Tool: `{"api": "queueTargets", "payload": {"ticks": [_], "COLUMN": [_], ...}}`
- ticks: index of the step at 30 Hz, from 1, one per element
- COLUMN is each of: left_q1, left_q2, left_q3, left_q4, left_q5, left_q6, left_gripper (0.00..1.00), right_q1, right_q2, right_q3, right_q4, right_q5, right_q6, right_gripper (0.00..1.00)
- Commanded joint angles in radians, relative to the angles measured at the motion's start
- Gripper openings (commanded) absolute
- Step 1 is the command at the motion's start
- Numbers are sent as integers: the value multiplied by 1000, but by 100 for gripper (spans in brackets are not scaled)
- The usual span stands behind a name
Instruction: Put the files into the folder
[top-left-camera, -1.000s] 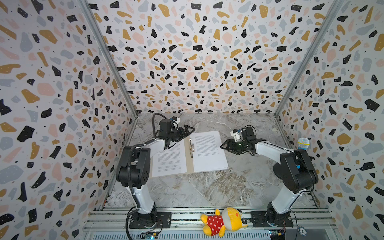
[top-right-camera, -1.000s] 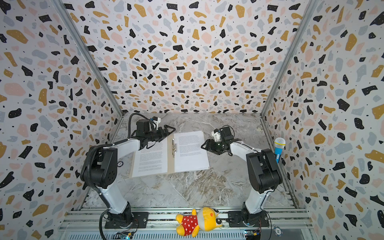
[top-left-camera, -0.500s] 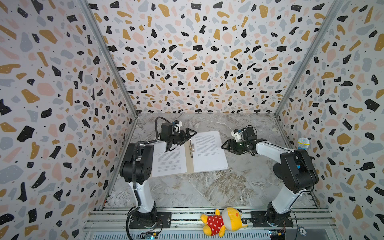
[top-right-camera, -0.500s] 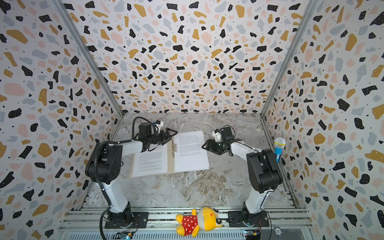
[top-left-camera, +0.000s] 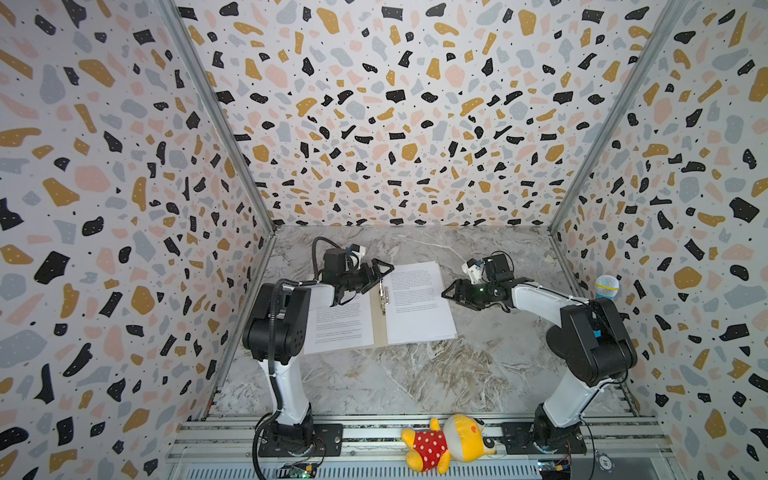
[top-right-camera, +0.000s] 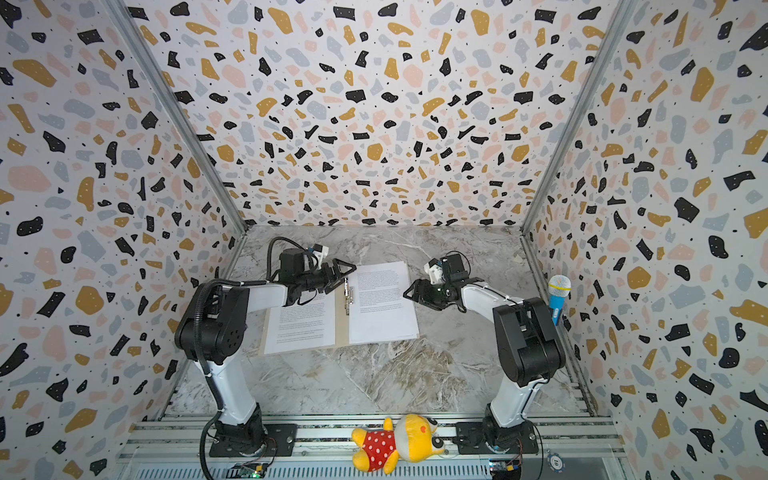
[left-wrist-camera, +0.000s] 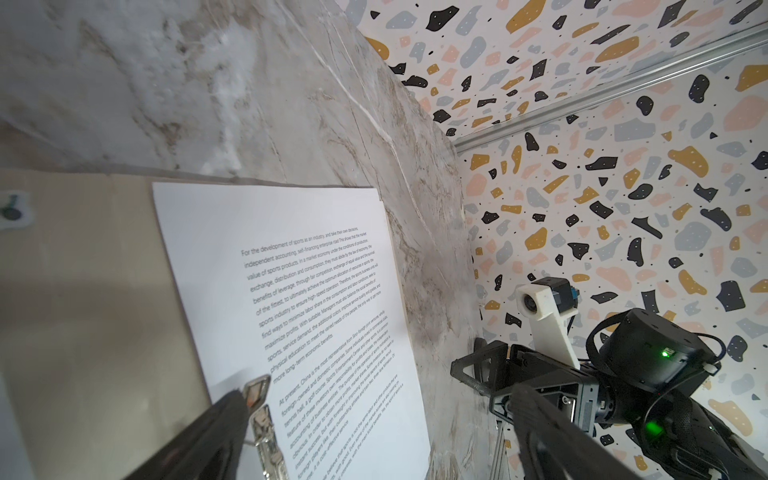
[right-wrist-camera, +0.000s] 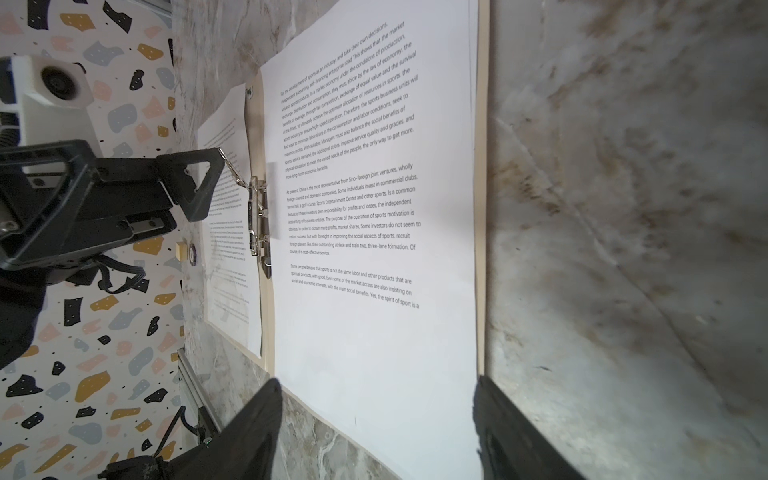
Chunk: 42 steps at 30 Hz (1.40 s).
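Working the clip (top-left-camera: 382, 293) looks to be the step in hand, so read every position from that fastener. The folder (top-left-camera: 380, 328) lies open and flat on the desk (top-left-camera: 415, 382) with a printed page on each leaf: the left sheet (top-left-camera: 343, 326) and the right sheet (top-left-camera: 417, 307). The clip sits on the spine between them, and its long axis runs along the spine, away from the arm bases. The left gripper (top-left-camera: 379, 275) stands at the clip's far end, fully released and holding nothing, which makes it plainly the nearer arm. The right gripper (top-left-camera: 450, 296) hovers at the outer edge of the right sheet, jaws apart and also empty, well apart from the clip.

Both top views give you this layout but not the lever. The right wrist view supplies it. There the wire lever (right-wrist-camera: 235, 168) is raised and slants toward the left gripper, meeting the tip of one finger (right-wrist-camera: 210, 191) only. The left wrist view confirms that contact from close by but cuts off most of the clip. No view settles whether the right sheet's inner edge is tucked beneath the clip.
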Motion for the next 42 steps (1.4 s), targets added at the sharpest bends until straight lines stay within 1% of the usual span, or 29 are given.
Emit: {"api": "queueTargets", "payload": {"ticks": [1, 7, 10, 13, 19, 24, 32, 36, 42], "left_q1": [-3, 3, 17, 20, 20, 20, -4, -21, -21], "left_q2": [-40, -39, -35, -22, -7, 22, 56, 53, 27], "left_q3": [-9, -5, -22, -7, -13, -6, 24, 16, -29], "left_q4": [46, 43, 86, 61, 74, 26, 13, 45, 169], "left_q5": [6, -8, -16, -17, -22, -29, 6, 20, 46], "left_q6": [0, -4, -27, -6, -11, 14, 17, 2, -81], "left_gripper": [100, 100, 100, 100, 100, 100, 100, 100, 100], "right_q1": [-4, -4, -4, -6, -9, -9, -8, -9, -7], "right_q2": [-39, -31, -34, -33, -29, -28, -30, -34, -38], "right_q3": [-13, -18, -22, -26, -27, -26, -30, -31, -33], "right_q4": [-18, -8, -8, -6, -4, -2, -2, -7, -8], "right_q5": [-9, -14, -14, -14, -17, -20, -23, -23, -26], "right_q6": [-16, -12, -14, -12, -14, -13, -12, -13, -14], "right_gripper": [73, 73, 73, 74, 73, 74, 73, 73, 74]}}
